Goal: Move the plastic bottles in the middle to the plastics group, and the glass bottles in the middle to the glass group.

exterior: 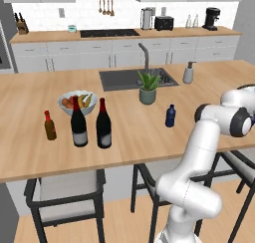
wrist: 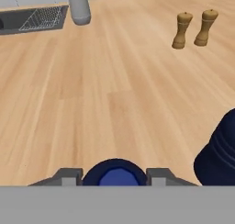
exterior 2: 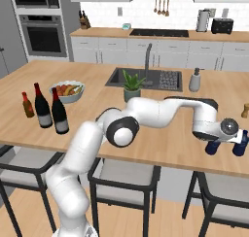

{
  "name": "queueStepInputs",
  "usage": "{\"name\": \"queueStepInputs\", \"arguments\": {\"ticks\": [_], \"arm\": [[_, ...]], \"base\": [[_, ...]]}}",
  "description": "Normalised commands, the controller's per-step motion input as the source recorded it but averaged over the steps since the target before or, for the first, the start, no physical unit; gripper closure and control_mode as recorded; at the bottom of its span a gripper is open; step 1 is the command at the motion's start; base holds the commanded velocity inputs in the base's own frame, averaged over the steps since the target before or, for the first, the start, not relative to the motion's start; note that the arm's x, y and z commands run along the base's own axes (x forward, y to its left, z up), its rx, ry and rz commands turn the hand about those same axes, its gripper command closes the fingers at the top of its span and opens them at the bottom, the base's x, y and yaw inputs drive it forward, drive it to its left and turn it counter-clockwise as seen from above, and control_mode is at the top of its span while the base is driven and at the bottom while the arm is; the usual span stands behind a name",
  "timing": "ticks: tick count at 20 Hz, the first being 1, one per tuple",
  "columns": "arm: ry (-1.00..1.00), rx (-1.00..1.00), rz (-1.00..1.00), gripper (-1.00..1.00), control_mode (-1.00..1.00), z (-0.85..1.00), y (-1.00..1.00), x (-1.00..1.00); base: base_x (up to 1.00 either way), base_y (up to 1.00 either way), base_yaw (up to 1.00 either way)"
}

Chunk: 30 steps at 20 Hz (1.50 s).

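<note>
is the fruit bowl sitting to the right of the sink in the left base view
No, the fruit bowl sits left of the sink, just behind the two wine bottles.

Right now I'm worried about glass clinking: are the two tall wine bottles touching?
Apart: the left base view shows counter between the two wine bottles.

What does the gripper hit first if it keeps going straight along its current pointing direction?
Likely the dark blue plastic bottle already between the gripper fingers. Past it, bare countertop. Depth is hard to judge.
</note>
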Motion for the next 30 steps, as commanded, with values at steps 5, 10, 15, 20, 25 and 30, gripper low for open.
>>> {"name": "queueStepInputs", "arguments": {"ticks": [5, 10, 15, 20, 25, 30], "arm": [[0.0, -0.08, -0.01, 1.0, -1.0, -0.45, 0.64, 0.25], [0.1, -0.01, -0.01, 1.0, -1.0, -0.37, 0.21, 0.2], [0.18, 0.0, -0.02, 1.0, -1.0, -0.34, -0.13, 0.15], [0.05, 0.0, -0.01, 1.0, -1.0, -0.28, -0.17, 0.07], [0.0, 0.0, 0.0, 1.0, -1.0, -0.39, -0.13, -0.06], [0.0, 0.0, -0.01, 1.0, -1.0, -0.45, 0.0, -0.08]], "base": [[0.0, 0.0, 0.0], [0.0, 0.0, 0.0], [0.0, 0.0, 0.0], [0.0, 0.0, 0.0], [0.0, 0.0, 0.0], [0.0, 0.0, 0.0]]}}
